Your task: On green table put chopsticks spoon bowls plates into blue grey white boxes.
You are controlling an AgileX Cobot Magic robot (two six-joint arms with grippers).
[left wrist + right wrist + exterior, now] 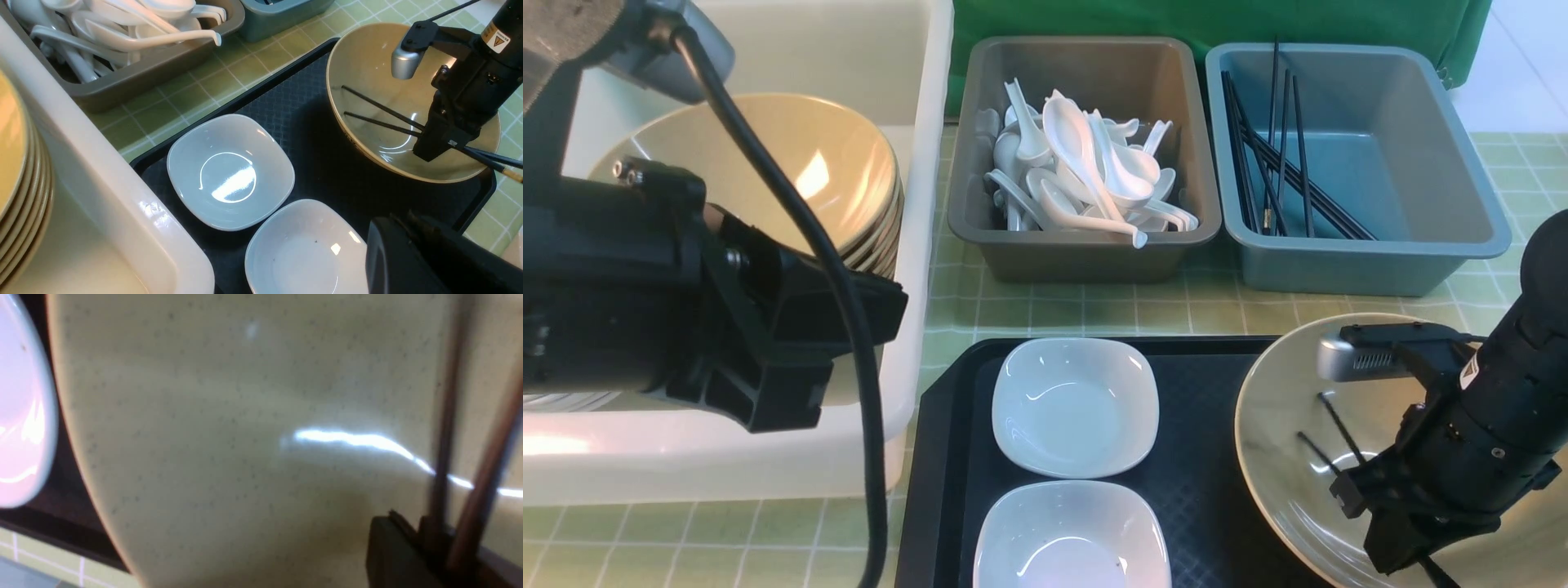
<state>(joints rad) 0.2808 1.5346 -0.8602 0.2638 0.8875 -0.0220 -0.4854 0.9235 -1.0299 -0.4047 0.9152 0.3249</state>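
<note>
A large beige bowl [1274,441] [367,61] [204,416] stands at the right end of the black tray [1201,490]. Two dark chopsticks [1339,429] [380,107] [445,416] lie inside it. My right gripper [1392,559] [427,153] [433,535] reaches down into the bowl, shut on the chopsticks around their middle. Two white square plates [1075,406] [1070,539] sit on the tray's left half. My left gripper [776,404] [408,220] hangs shut and empty over the white box's [686,465] front right corner.
Beige bowls [792,163] are stacked in the white box. The grey box [1086,253] holds several white spoons [1086,171]. Several black chopsticks [1274,163] lie in the blue box [1380,163]. Both small boxes stand behind the tray on the green tiled table.
</note>
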